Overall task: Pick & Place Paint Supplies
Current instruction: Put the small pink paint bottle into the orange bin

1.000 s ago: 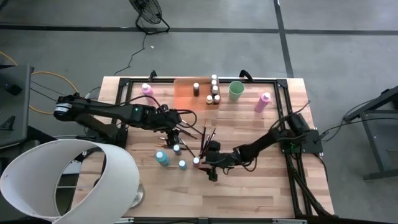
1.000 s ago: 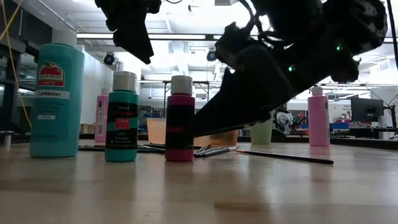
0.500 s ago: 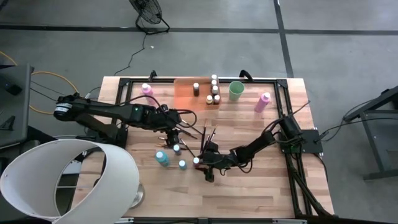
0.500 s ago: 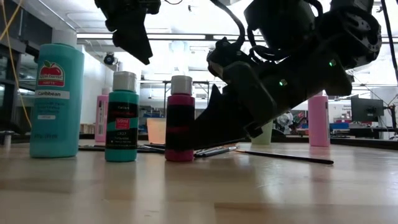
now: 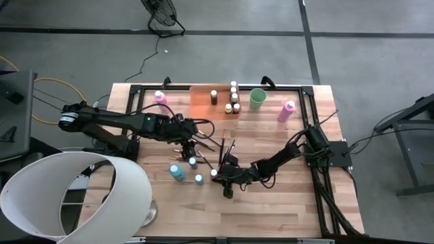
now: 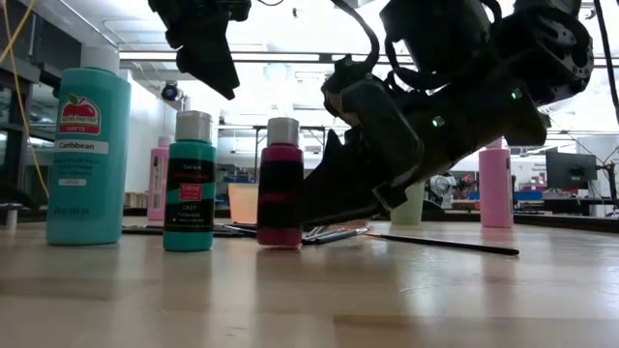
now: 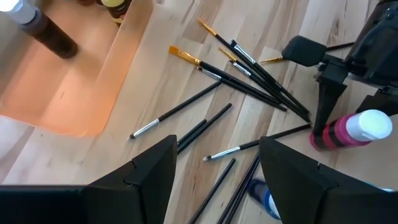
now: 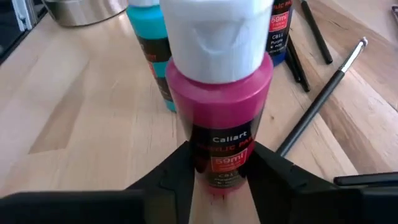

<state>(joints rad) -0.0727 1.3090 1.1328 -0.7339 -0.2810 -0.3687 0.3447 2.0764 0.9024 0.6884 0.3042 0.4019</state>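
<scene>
We see a pale wooden-plank desk (image 5: pixel 285 203) framed by a black metal rail. Off its near left corner a large white lampshade-like drum (image 5: pixel 74 193) overlaps the desk's edge.

The two dark arms come next. The left arm reaches in from the left edge, and the left gripper (image 5: pixel 192 144) hangs above the desk's middle, over the scatter of thin dark-handled paintbrushes (image 7: pixel 249 81); its wrist view shows its two fingers (image 7: pixel 149 174) spread apart with nothing between them, so it is released. The right arm stretches from the right edge toward the middle, low over the wood. The right gripper (image 5: pixel 218 175) is at a small magenta paint bottle with a white cap (image 8: pixel 217 99); in its wrist view the two fingers press against the bottle's lower body on either side, so it is grasping that bottle, which stands upright on the desk.

Near the far edge lies a translucent orange rectangular tray (image 5: pixel 201 102) with a dark bottle in it, several small white-capped bottles (image 5: pixel 234 98) just beside it, then a light green cup (image 5: pixel 257 98). A tall pink bottle (image 5: pixel 287 111) stands toward the far right corner, and another pink bottle (image 5: pixel 160 97) at the far left.

Toward the near edge, left of the grasped bottle, stand a large teal bottle (image 6: pixel 87 155) and a small teal bottle with a white cap (image 6: pixel 190 184), both upright.
</scene>
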